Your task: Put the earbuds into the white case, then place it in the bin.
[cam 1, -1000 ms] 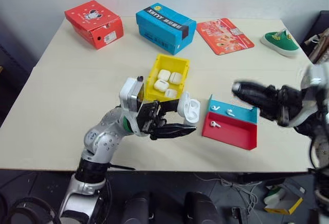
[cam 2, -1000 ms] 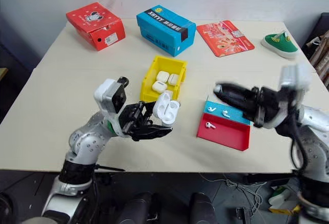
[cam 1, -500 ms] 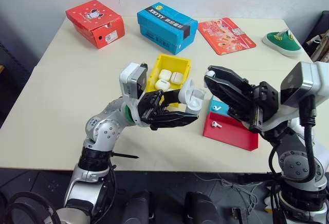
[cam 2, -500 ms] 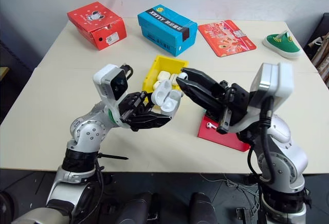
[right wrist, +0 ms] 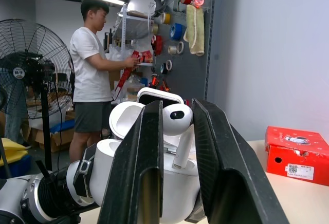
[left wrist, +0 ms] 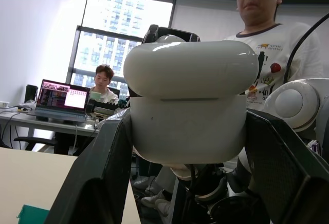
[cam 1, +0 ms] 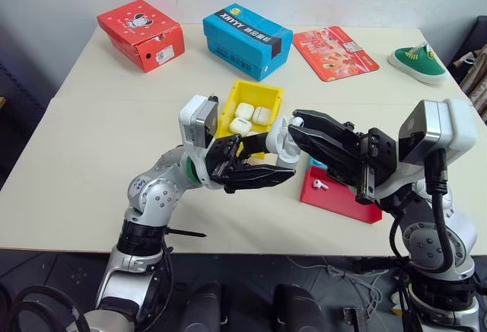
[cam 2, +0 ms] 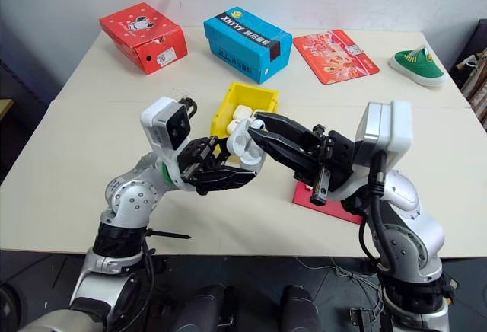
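Right hand [right wrist: 177, 147] has swung in, holding an earbud [right wrist: 177, 121] over the white case [right wrist: 154, 178].

1. Small glossy white pebble-shaped case [cam 2: 245, 140] w/ flip lid open was held up above table.
2. Tiny white stemmed earbud [right wrist: 176, 121] sat pinched at case mouth.
3. Bright yellow open-top plastic bin [cam 1: 272, 97] behind held several identical cases.

The white case [left wrist: 190, 111] looked glossy smooth plastic; the bin [cam 1: 236, 96] was shiny yellow plastic; the surface [cam 1: 99, 134] was matt beige.

red shoebox [cam 1: 140, 33] | blue shoebox [cam 1: 246, 40] | green shoe [cam 1: 416, 62] (table's far corner) | red-blue tray [cam 1: 340, 194]
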Available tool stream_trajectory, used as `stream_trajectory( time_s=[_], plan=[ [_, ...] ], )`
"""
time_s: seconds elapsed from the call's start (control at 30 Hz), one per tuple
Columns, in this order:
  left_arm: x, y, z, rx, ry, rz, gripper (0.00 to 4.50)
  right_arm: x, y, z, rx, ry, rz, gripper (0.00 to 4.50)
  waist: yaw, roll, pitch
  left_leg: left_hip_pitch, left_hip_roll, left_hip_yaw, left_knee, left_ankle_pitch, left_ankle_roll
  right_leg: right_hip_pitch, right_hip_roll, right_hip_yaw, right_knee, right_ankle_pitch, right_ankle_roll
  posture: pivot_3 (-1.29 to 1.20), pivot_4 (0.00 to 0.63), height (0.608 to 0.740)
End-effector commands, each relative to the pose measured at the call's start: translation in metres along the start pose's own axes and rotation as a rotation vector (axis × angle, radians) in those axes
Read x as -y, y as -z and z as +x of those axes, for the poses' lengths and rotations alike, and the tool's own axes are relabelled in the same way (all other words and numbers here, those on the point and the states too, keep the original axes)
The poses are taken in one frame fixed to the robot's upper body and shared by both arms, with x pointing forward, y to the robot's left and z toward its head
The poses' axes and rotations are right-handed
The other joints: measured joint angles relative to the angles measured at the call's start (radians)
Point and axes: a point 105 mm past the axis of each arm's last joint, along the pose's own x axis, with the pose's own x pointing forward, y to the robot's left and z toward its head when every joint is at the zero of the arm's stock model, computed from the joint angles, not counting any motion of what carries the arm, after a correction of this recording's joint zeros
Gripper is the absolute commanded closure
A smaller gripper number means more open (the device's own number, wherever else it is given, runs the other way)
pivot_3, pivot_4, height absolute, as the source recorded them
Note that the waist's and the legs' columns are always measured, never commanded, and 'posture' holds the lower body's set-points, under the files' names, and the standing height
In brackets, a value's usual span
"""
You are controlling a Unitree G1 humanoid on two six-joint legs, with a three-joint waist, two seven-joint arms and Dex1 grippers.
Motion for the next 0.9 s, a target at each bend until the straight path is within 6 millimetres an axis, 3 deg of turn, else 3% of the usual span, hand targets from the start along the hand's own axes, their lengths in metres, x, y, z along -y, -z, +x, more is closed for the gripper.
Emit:
stream_trajectory(
  time_s=[0.03,0.17,0.47,0.53,0.6,0.7,0.83,0.9],
  plan=[
    [0.006,-0.007,0.007,0.019,0.032,0.073,1.7,-0.004,0.011,-0.005,-0.066,-0.021,0.035,4.07,0.001,0.0,0.0,0.0,0.0,0.0,0.0,0.0,0.0,0.0,0.0,0.0,0.0,0.0,0.0,0.0,0.15,0.74],
    [0.007,-0.008,0.009,0.022,0.035,0.087,1.7,-0.006,0.016,-0.009,-0.095,-0.022,0.048,4.07,0.001,0.0,0.0,0.0,0.0,0.0,0.0,0.0,0.001,0.0,0.0,0.0,-0.001,0.0,0.0,0.0,0.15,0.74],
    [0.007,-0.006,0.006,0.026,0.015,0.101,1.7,-0.002,0.005,-0.017,-0.103,-0.005,0.015,1.11,0.002,0.0,0.0,0.0,0.0,0.0,-0.001,0.0,0.001,0.0,0.0,0.0,-0.002,0.0,0.0,0.0,0.15,0.74],
    [0.007,-0.003,0.001,0.007,-0.006,0.104,1.7,0.005,-0.007,-0.027,-0.121,0.051,-0.036,0.42,0.003,0.0,0.0,0.0,0.0,0.0,-0.001,0.0,0.001,0.0,0.0,0.0,-0.002,0.0,0.0,0.0,0.15,0.74],
    [0.007,0.001,-0.008,-0.03,-0.031,0.11,1.7,0.015,-0.015,-0.05,-0.199,0.133,-0.114,0.04,0.005,0.0,0.0,0.0,0.0,0.0,-0.001,-0.001,0.001,0.0,-0.001,0.0,-0.003,0.0,0.0,0.0,0.15,0.74],
    [0.009,0.006,-0.021,-0.069,-0.073,0.12,1.7,0.028,-0.02,-0.092,-0.328,0.261,-0.174,0.04,0.005,0.0,0.0,-0.001,0.0,0.0,-0.002,-0.002,0.002,0.001,-0.001,0.0,-0.005,0.0,0.0,0.0,0.15,0.74],
    [0.01,0.009,-0.035,-0.08,-0.15,0.133,1.7,0.041,-0.019,-0.198,-0.593,0.518,-0.215,0.04,0.014,0.0,0.0,0.0,-0.001,0.0,-0.002,-0.002,0.003,0.002,-0.001,-0.001,-0.006,0.0,0.0,0.0,0.15,0.74],
    [0.011,0.01,-0.039,-0.084,-0.174,0.133,1.7,0.042,-0.023,-0.238,-0.691,0.619,-0.253,0.04,0.009,0.0,0.0,0.0,-0.002,0.001,-0.002,-0.003,0.004,0.002,-0.001,0.0,-0.008,0.0,0.001,0.0,0.15,0.74]
  ],
)
